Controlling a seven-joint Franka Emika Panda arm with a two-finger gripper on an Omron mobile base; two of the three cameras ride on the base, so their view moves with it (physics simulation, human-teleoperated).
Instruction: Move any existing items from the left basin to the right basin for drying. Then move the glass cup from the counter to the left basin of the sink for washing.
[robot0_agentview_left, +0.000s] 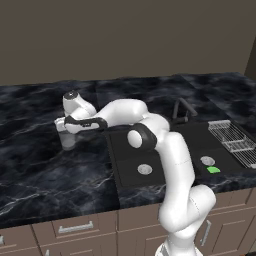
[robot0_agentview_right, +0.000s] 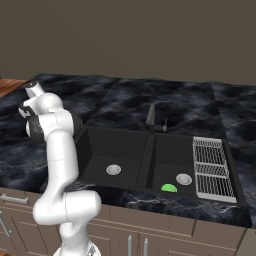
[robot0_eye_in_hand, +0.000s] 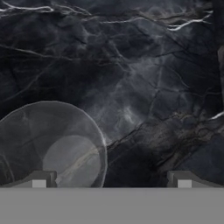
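Your jaws (robot0_eye_in_hand: 111, 183) are spread as wide as they go and holding nothing, pointing straight down at the worktop (robot0_eye_in_hand: 144, 78). Look at the hand view: the cup (robot0_eye_in_hand: 52, 146) sits off to one side, its rim overlapping one fingertip (robot0_eye_in_hand: 39, 180) rather than centred in the gap, so I'd judge you need a sideways nudge before you descend, or that tip lands on the rim. In the left base view the hand hovers right over the cup (robot0_agentview_left: 68, 139), which stands upright on the worktop just left of the sink (robot0_agentview_left: 117, 165), an easy short carry. Now outward: the left basin (robot0_agentview_right: 112, 150) is bare bar its drain, ready to receive the cup. The green lump (robot0_agentview_right: 169, 188) already lies in the right basin (robot0_agentview_right: 172, 160), near its front edge beside the drain and next to the rack (robot0_agentview_right: 212, 167). So the first half looks done; you're on the cup pickup. It's clear and smooth, so close squarely around it.
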